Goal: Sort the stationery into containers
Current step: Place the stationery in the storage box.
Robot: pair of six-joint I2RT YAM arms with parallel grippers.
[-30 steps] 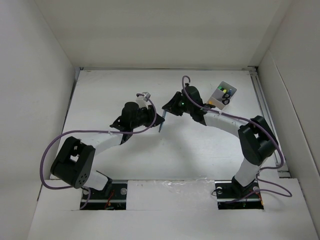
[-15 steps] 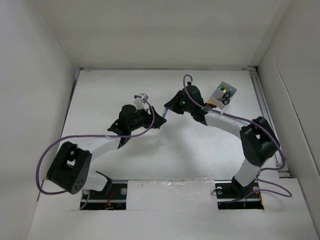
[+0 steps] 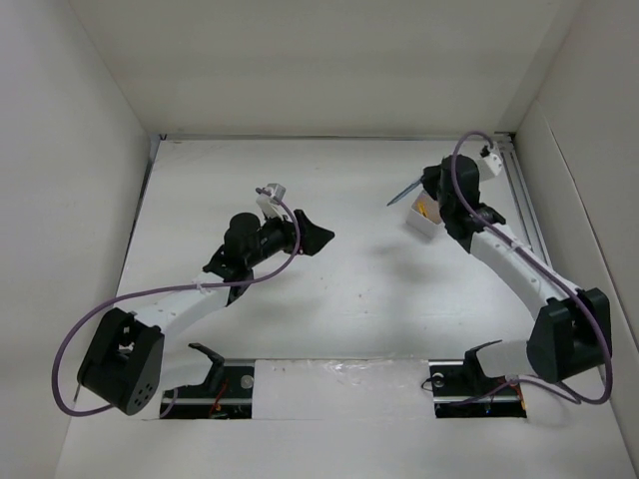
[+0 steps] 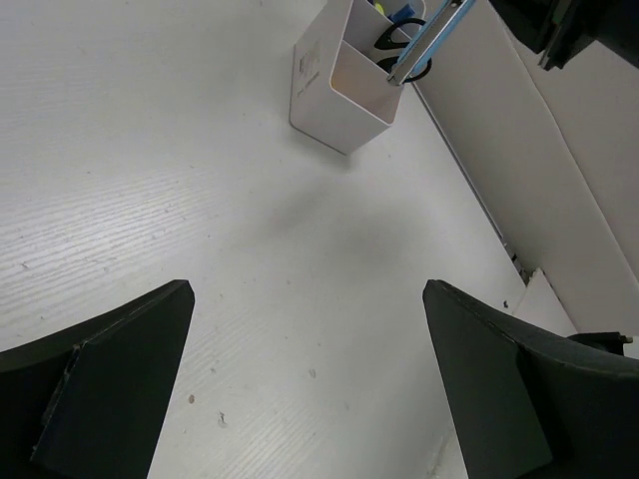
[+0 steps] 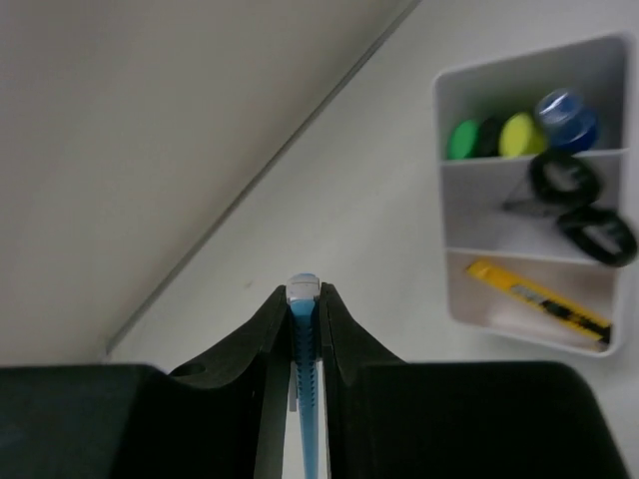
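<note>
The right gripper (image 5: 303,299) is clamped on the bluish pen (image 5: 304,399) near 1 end, beside the white organizer box (image 4: 339,100) at the table's (image 3: 379,299) far right corner. The pen is probably light, stiff and slick, so a mid-barrel hold would be steadier. The left gripper (image 4: 308,299) is spread wide and holds nothing.

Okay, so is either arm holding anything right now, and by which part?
The right tool grips the bluish pen near one end; the rest sticks out free past its fingertips. The left tool is open and empty.
</note>
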